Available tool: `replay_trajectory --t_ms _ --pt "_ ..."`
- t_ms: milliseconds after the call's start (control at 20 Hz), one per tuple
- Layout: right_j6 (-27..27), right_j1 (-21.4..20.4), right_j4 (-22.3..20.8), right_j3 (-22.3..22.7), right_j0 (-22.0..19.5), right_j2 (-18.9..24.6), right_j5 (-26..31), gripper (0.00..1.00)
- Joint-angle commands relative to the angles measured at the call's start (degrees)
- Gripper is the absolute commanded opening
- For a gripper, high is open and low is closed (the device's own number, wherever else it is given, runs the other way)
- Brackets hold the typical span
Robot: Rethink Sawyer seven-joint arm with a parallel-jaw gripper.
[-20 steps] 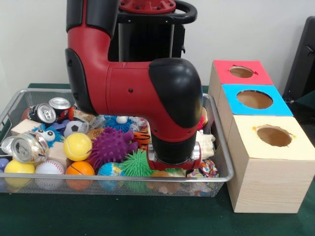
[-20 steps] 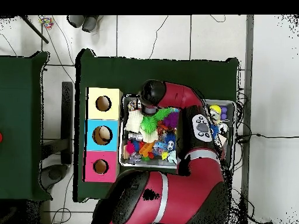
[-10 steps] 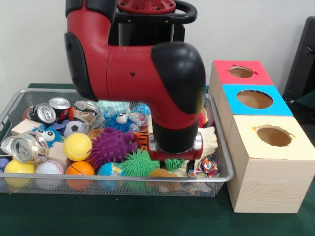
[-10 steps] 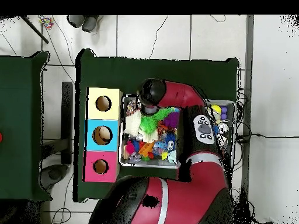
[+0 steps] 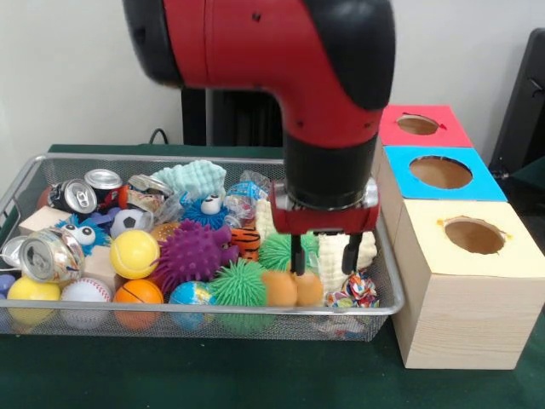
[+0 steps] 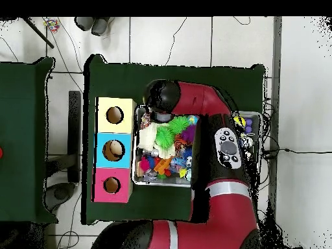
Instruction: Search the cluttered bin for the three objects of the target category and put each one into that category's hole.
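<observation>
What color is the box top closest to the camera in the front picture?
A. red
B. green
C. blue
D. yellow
D: in the front view, the yellow box top sits nearest the camera, with the blue box top behind it and the red box top farthest back.

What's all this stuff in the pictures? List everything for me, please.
Wire mesh bin: one, silver, on green table.
Crushed drink cans: about three, bin's left side.
Smooth balls: several, yellow, orange, white, front left.
Spiky rubber balls: purple, green, middle.
Cream knobbly toy: one, bin's right end.
Wooden boxes with round holes: three, tops yellow, blue, red, right of bin.
Robot arm: one, red and black; tool open above orange balls.
</observation>
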Motion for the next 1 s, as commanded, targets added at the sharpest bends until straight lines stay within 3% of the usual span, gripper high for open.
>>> replay_trajectory --t_ms 50,500,1000 --pt "4.5 -4.1 -1.6 2.5 0.9 1.1 -5.9 1.00" --pt "4.5 -0.3 -1.4 2.4 0.6 2.0 -9.6 1.00" --pt "1.2 2.4 -1.2 2.5 -1.9 3.9 -12.8 1.00"
